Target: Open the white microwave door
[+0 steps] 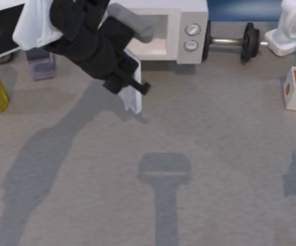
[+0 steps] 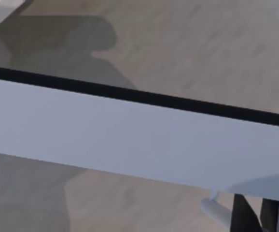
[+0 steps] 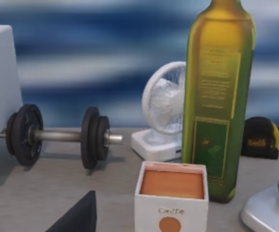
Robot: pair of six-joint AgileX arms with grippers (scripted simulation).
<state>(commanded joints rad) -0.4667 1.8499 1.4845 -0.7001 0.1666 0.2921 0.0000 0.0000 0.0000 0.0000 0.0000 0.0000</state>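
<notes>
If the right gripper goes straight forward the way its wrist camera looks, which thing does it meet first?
Most likely the small white box with the orange top, directly ahead; the green bottle stands just behind it. Depth is hard to judge.

The white microwave (image 1: 181, 31) looks like smooth, matt plastic, and its door (image 1: 133, 89) too. The worktop (image 1: 219, 154) is dull grey with a faint grain. The dumbbell (image 3: 57, 136) has a shiny metal bar and dull black plates. The green bottle (image 3: 220, 96) looks like glossy glass
</notes>
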